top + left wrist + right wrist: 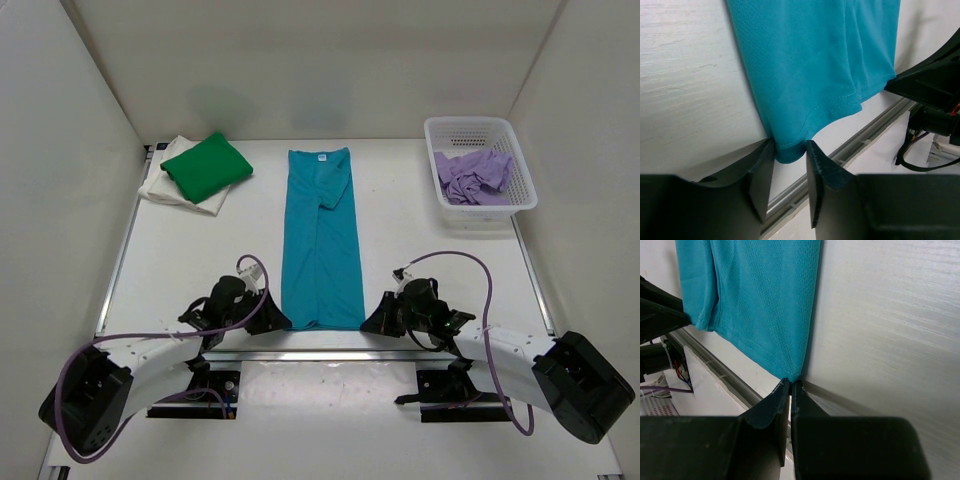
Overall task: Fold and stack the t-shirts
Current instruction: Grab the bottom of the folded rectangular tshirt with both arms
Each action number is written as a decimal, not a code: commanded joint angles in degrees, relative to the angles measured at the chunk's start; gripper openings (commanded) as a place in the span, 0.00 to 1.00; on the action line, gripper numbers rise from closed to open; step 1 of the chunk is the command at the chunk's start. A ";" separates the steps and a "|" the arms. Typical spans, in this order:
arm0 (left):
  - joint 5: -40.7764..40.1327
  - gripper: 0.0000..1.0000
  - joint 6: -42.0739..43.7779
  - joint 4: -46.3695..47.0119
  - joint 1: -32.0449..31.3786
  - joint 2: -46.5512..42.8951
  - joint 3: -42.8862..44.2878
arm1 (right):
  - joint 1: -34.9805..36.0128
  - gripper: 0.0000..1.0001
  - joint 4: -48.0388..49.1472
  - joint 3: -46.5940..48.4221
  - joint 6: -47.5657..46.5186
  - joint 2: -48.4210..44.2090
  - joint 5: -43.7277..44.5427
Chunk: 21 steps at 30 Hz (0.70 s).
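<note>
The teal t-shirt (320,240) lies folded into a long narrow strip down the middle of the table, its white neck label at the far end. My left gripper (275,322) is at its near left corner. In the left wrist view the gripper (790,147) is open, with the shirt's (810,60) hem corner between the fingertips. My right gripper (372,322) is at the near right corner. In the right wrist view it (791,382) is shut on the corner of the shirt (765,300). The green t-shirt (207,166) lies folded on the cream-white one (165,187) at the far left.
A white mesh basket (480,128) at the far right holds the crumpled lilac t-shirt (472,177). A metal rail (330,354) runs along the table's near edge just on the near side of both grippers. White walls enclose the table on three sides.
</note>
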 commanded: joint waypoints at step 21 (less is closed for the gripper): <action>-0.03 0.00 6.48 -24.34 5.67 -3.26 19.96 | -6.17 0.00 -17.68 23.51 -16.04 3.68 -0.55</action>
